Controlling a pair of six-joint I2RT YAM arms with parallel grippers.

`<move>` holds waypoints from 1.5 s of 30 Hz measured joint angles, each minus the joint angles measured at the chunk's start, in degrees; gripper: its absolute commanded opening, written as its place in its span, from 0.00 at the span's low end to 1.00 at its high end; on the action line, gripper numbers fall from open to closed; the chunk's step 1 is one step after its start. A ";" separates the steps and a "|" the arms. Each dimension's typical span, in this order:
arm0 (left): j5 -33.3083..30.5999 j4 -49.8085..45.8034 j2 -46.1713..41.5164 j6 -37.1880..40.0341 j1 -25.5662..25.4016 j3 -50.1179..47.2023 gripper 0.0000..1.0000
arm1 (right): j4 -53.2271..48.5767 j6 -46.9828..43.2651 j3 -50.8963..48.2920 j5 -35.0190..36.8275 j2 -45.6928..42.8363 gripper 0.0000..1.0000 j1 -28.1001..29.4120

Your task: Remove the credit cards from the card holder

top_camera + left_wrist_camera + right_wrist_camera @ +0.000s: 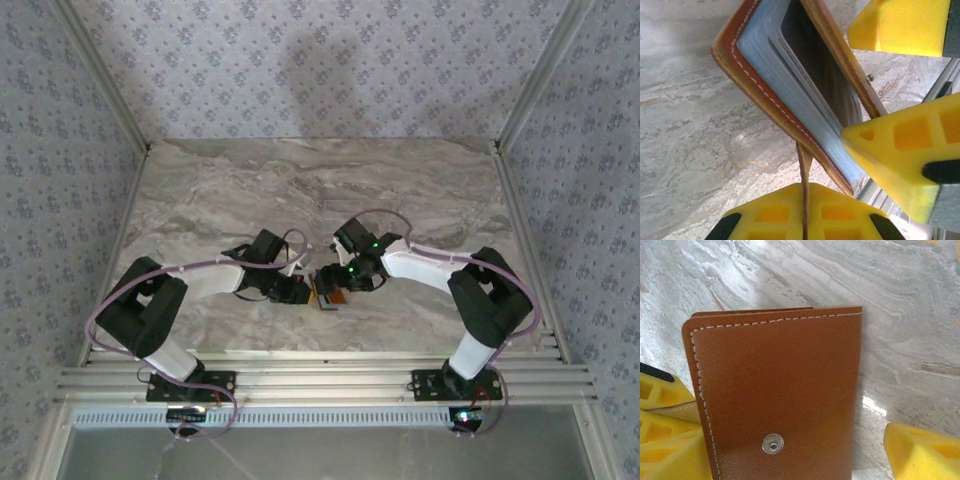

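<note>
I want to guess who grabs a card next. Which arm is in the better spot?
Probably the right. The left gripper is shut on the tab of the card holder, so it is busy. The right gripper has its jaws open at the parted flaps.

Tan leather card holder (pixel 785 400) mid-frame, outer face to cam, white stitching along top & L edge. Metal snap stud (pixel 773 443) low centre. Marble tabletop (pixel 890 300) behind. Yellow finger (pixel 920 452) btm R, just apart from holder; yellow pads (pixel 665 445) btm L against it.

The card holder (pixel 790 380) is smooth tan leather with a shiny metal snap (pixel 773 443); the table (pixel 840 275) looks like polished marble.
</note>
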 measured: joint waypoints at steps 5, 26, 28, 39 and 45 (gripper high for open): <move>-1.66 -1.97 0.00 0.98 0.22 0.09 0.05 | -0.52 -0.02 0.00 0.42 -0.17 0.79 -0.28; -17.88 -15.26 1.84 2.69 0.22 9.29 0.38 | -1.99 -1.25 -3.69 1.49 -6.56 0.01 -5.60; -20.50 -17.03 1.07 2.21 0.22 10.43 0.40 | -2.10 -1.01 -4.04 1.68 -7.63 0.00 -5.60; -24.17 -23.54 -2.32 -3.08 -0.28 18.58 0.55 | -0.90 5.86 -6.60 3.13 -12.83 0.00 -5.31; -24.33 -23.69 0.33 -7.21 -4.13 22.01 0.59 | 1.03 11.28 -6.67 3.04 -14.19 0.00 -4.31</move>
